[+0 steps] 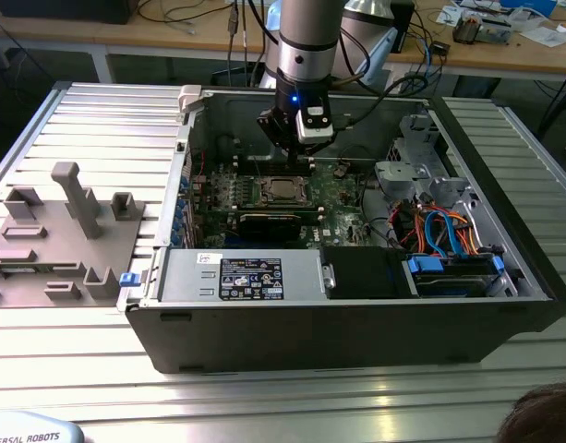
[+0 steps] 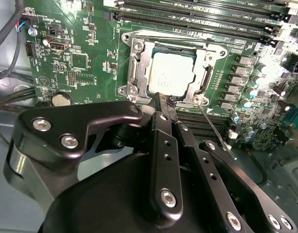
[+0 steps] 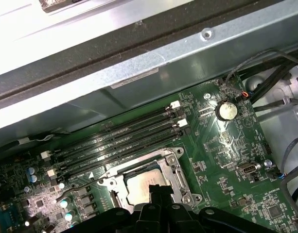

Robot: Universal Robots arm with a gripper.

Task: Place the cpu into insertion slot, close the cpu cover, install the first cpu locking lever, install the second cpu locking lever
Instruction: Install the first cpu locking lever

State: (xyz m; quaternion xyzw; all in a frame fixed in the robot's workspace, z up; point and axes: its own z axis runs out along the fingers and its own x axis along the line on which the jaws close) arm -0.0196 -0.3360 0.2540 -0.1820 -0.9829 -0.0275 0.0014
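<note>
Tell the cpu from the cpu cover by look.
The cpu is a solid square with a plain pale metal top; the cpu cover is an open frame with a big square hole. The cpu lies inside, and the cover rings it, reaching further out. Both are silver metal, square, and flat on the green board.

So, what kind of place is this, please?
Probably a robotics lab or test bench for computer assembly. An open computer case lies on a ribbed metal table, the gripper hangs over the cpu on the green motherboard, and a cluttered wooden bench stands behind.
</note>
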